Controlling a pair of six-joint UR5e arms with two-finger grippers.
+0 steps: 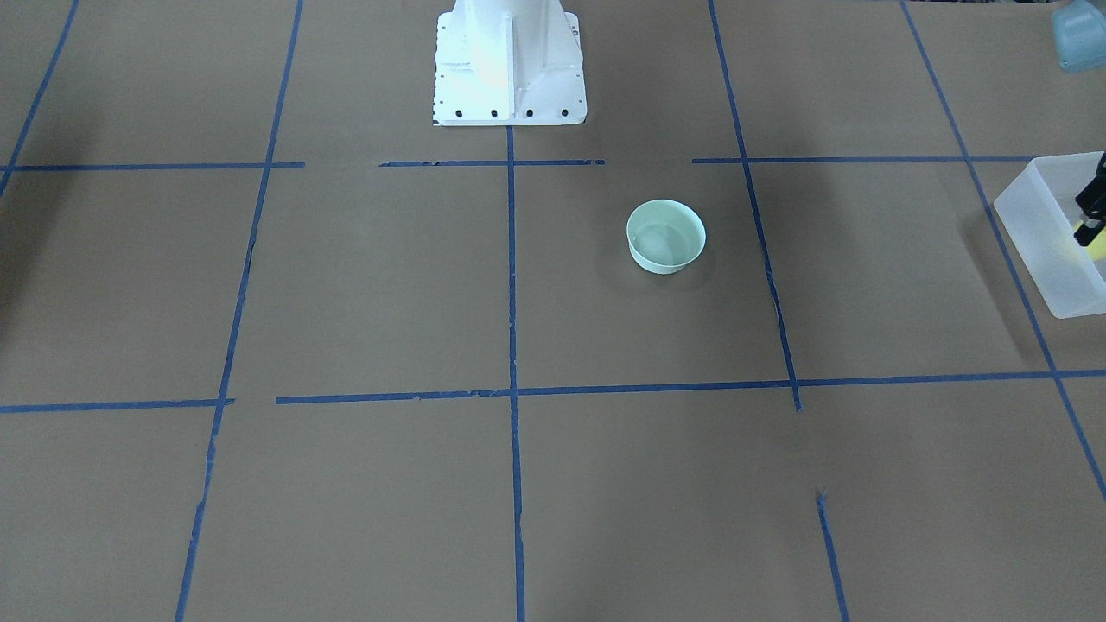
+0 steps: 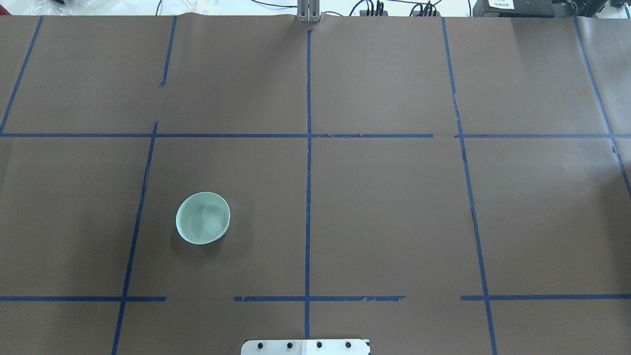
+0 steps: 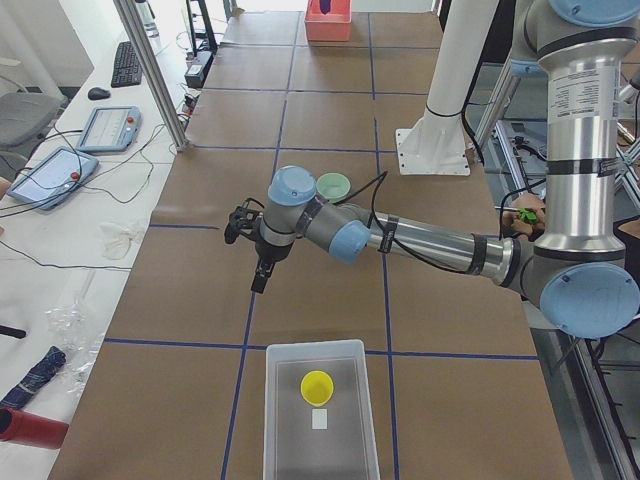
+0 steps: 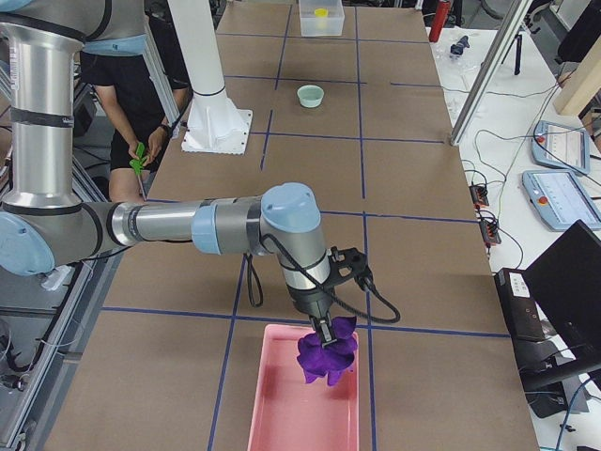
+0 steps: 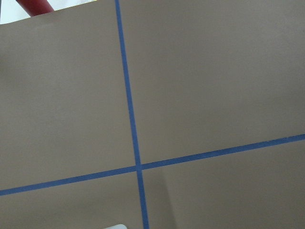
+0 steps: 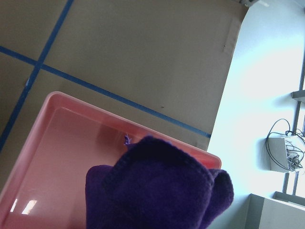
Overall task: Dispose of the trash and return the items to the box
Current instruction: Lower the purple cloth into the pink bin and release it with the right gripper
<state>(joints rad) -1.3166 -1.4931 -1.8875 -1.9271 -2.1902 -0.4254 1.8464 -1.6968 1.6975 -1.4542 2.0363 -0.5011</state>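
The yellow cup stands inside the frosted white box at the table's left end, next to a small white piece. The cup also shows at the edge of the front view. My left gripper hangs above the table just beyond the box; only a sliver of it shows in the front view, so I cannot tell its state. My right gripper holds a bunched purple cloth over a pink tray. Its fingers are closed on the cloth.
A mint-green bowl sits left of the table's middle. A red cylinder and cables lie off the table's edge beside the box. A person stands behind the robot's white base.
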